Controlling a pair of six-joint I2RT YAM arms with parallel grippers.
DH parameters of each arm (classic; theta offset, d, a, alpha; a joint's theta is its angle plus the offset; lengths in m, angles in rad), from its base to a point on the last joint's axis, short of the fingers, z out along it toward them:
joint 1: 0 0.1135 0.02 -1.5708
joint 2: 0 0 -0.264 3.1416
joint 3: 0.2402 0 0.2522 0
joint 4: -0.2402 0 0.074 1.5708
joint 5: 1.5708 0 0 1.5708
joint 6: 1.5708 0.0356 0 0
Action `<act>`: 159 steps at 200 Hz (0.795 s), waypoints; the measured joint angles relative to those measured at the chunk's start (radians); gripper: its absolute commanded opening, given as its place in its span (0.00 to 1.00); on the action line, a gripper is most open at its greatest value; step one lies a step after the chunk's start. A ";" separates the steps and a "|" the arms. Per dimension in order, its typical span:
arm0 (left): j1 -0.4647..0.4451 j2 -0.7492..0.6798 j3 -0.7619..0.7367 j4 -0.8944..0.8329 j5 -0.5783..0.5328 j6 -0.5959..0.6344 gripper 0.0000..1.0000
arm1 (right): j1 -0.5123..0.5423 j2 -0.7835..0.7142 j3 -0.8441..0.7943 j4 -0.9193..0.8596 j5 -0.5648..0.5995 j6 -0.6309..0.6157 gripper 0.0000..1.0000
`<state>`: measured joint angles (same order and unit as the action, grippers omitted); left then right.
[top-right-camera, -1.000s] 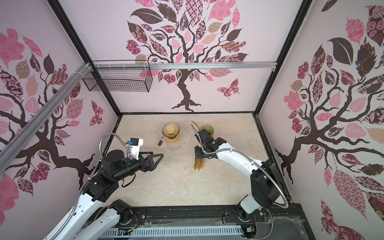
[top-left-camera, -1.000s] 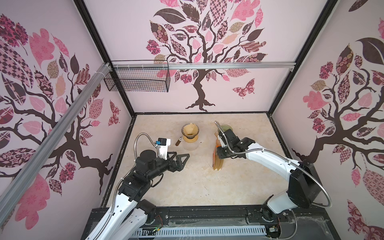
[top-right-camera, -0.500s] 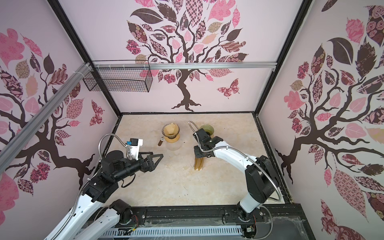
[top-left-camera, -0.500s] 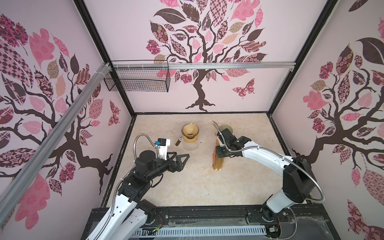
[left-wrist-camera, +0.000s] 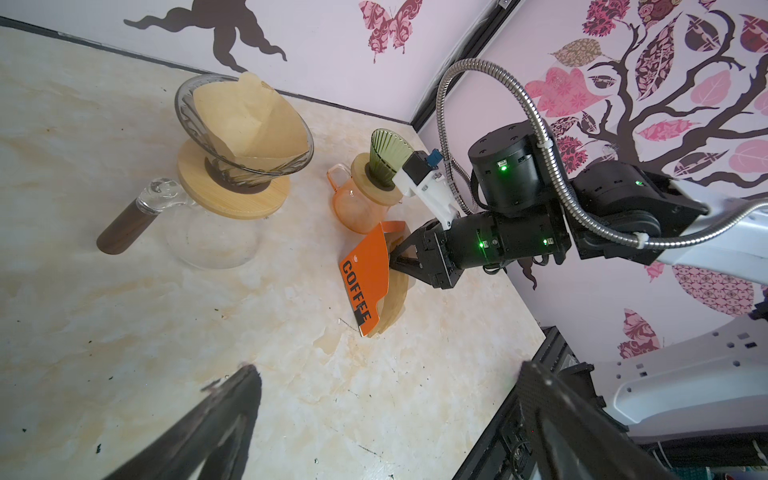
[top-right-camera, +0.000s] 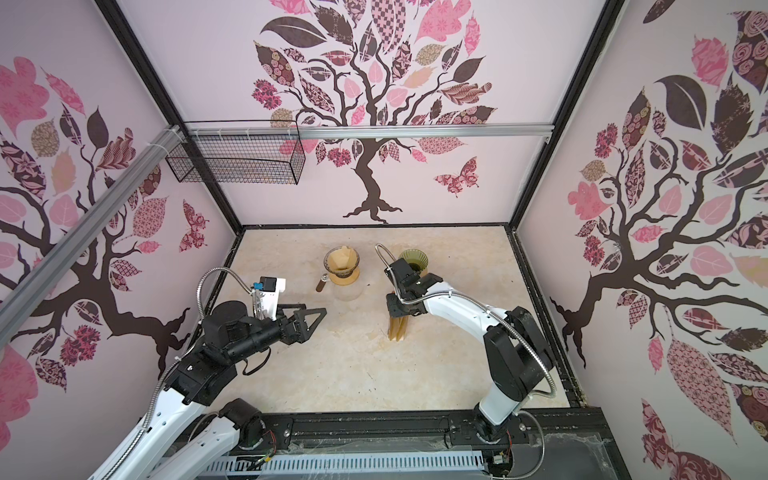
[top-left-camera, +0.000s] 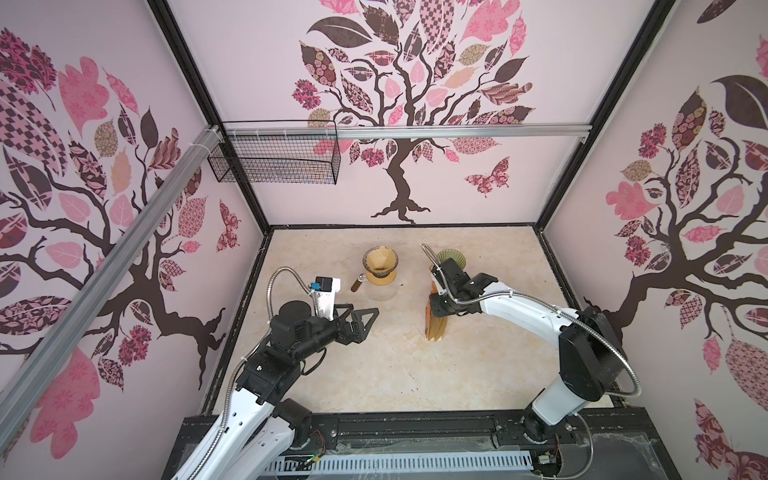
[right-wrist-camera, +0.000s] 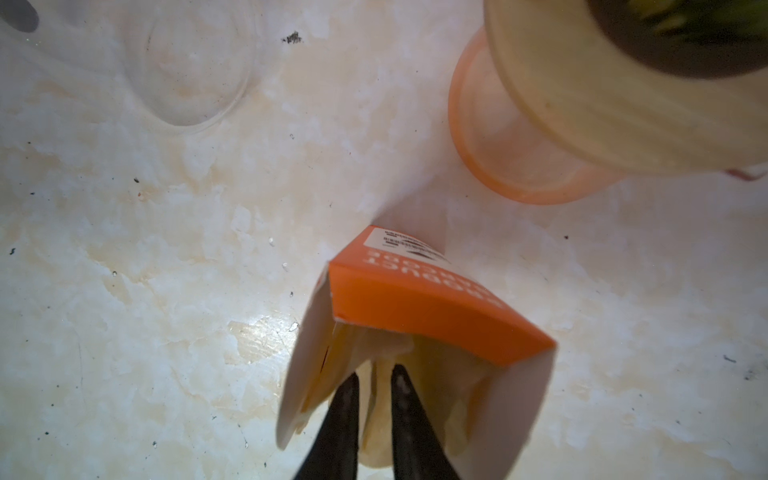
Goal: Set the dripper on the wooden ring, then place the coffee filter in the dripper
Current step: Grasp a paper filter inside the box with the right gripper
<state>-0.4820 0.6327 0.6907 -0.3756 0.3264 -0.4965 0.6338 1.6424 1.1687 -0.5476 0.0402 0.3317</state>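
Note:
An orange "COFFEE" box (left-wrist-camera: 365, 270) of tan coffee filters (left-wrist-camera: 397, 299) stands mid-table in both top views (top-left-camera: 436, 328) (top-right-camera: 397, 330). My right gripper (right-wrist-camera: 376, 374) reaches into the box's open top, its black fingers slightly apart with a coffee filter's edge between them, not yet pinched. Just behind it, the green dripper (top-left-camera: 453, 255) (left-wrist-camera: 388, 156) sits empty on an orange pitcher (right-wrist-camera: 519, 166). A glass dripper (top-left-camera: 380, 262) (left-wrist-camera: 245, 124) to the left holds a filter. My left gripper (top-left-camera: 365, 318) (left-wrist-camera: 386, 370) hovers open, left of the box, holding nothing.
The glass dripper rests on a wooden collar over a clear carafe (left-wrist-camera: 208, 245) with a dark handle (left-wrist-camera: 124, 232). A wire basket (top-left-camera: 274, 158) hangs on the back-left wall rail. The booth walls close in the marbled table (top-left-camera: 395, 374) on three sides.
My right arm's elbow has swung inward and its wrist has shifted slightly back-left over the box. The box, both drippers and my left arm have stayed put.

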 measured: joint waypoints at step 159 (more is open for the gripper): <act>0.000 0.004 0.000 0.000 0.000 0.000 0.98 | 0.000 -0.086 -0.040 0.016 -0.056 0.005 0.04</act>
<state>-0.4820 0.6369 0.6907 -0.3756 0.3260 -0.4969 0.6338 1.5566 1.1282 -0.5320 -0.0154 0.3363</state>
